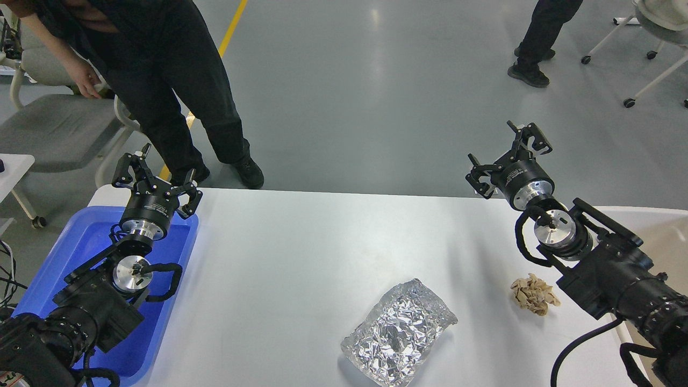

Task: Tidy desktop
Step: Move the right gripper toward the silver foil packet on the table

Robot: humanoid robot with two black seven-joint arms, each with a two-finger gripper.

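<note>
Hovering with nothing held, both tools sit raised at the far corners of the scene: the left tool hangs over the far end of the blue tray, its fingers spread apart and empty, and the right tool is lifted beyond the far edge of the worktop, fingers likewise spread and empty. Neither touches anything.

My reading is that no pick is in hand yet, so the step is choosing and reaching for a piece of clutter. Two loose things lie on the white worktop, both toward its near right: one crumpled foil packet, flattish and shiny, and one small beige crumpled wad, just beside the right arm's forearm. They lie near each other but apart.

The right tool looks the better placed for either. It would need to swing back toward the near side and come down over the wad, fingers straddling it. The foil is wide and slippery, so it probably needs a pinch on a raised edge.

Count: two tools, one tray, one foil packet, one wad. A pale bin shows at the right edge behind the arm, where rubbish would probably go.
</note>
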